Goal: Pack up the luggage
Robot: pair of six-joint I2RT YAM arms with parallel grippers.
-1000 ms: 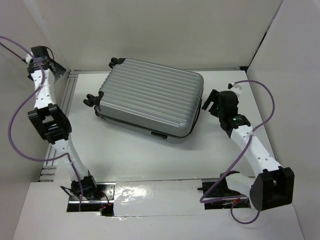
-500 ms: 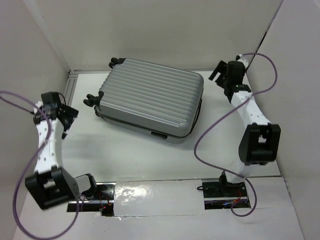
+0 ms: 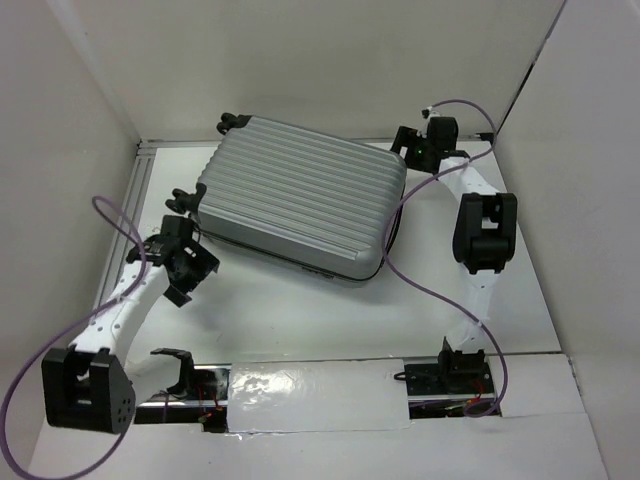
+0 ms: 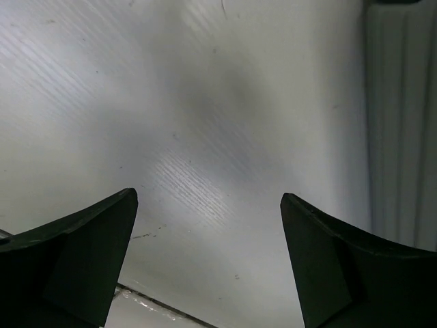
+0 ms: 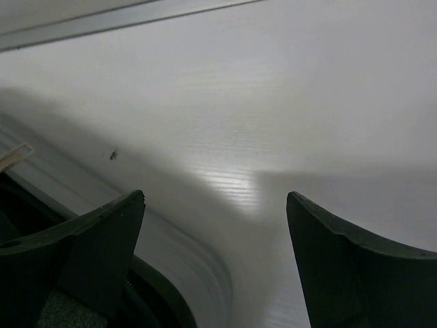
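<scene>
Top external view, one item: the luggage (image 3: pixel 300 200), a small hard-shell case, lies flat and closed on the white table (image 3: pixel 300 320), in the far half and a little left of centre.

Orientation: we note its long axis running left to right, with the right end swung slightly nearer the arms. The wheeled end points left, with black wheels at the far-left corner (image 3: pixel 232 123) and the near-left corner (image 3: pixel 182 200).

Changes since a second ago: the case has not moved. The left gripper (image 3: pixel 195 270) has come from the far-left corner of the table to just beside the near-left wheel. The right gripper (image 3: pixel 403 142) has gone from the case's right end to its far-right corner.

Appearance: silver-grey shell, ribs running along the long axis, rounded corners, a dark seam along the near side with a small dark fitting on it.

Tools: in both wrist views we see the fingers spread wide, over bare table in the left one and with the case's corner reaching into the gap in the right one. A strip of ribbed shell shows at the right edge of the left wrist view.
</scene>
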